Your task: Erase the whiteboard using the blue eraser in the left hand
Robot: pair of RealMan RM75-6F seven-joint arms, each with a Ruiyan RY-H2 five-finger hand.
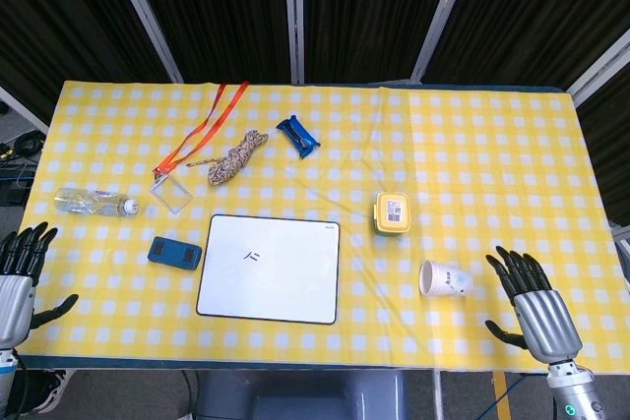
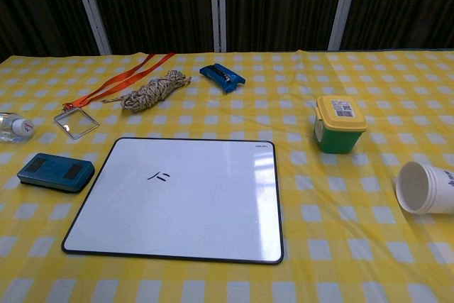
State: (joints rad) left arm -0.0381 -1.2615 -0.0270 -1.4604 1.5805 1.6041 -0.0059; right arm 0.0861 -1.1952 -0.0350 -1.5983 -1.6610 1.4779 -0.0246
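The whiteboard [image 1: 271, 268] [image 2: 177, 198] lies flat near the table's front edge, with a small black mark left of its middle. The blue eraser [image 1: 175, 252] [image 2: 55, 172] rests on the cloth just left of the board. My left hand [image 1: 22, 277] hangs at the table's front left corner, fingers spread and holding nothing, well left of the eraser. My right hand [image 1: 535, 304] is at the front right, fingers spread and empty. Neither hand shows in the chest view.
A paper cup [image 1: 444, 278] lies on its side near my right hand. A green box with a yellow lid [image 1: 391, 213], a blue clip [image 1: 297, 136], a coiled rope [image 1: 237, 155], an orange lanyard with badge [image 1: 172, 189] and a water bottle [image 1: 94, 204] lie further back.
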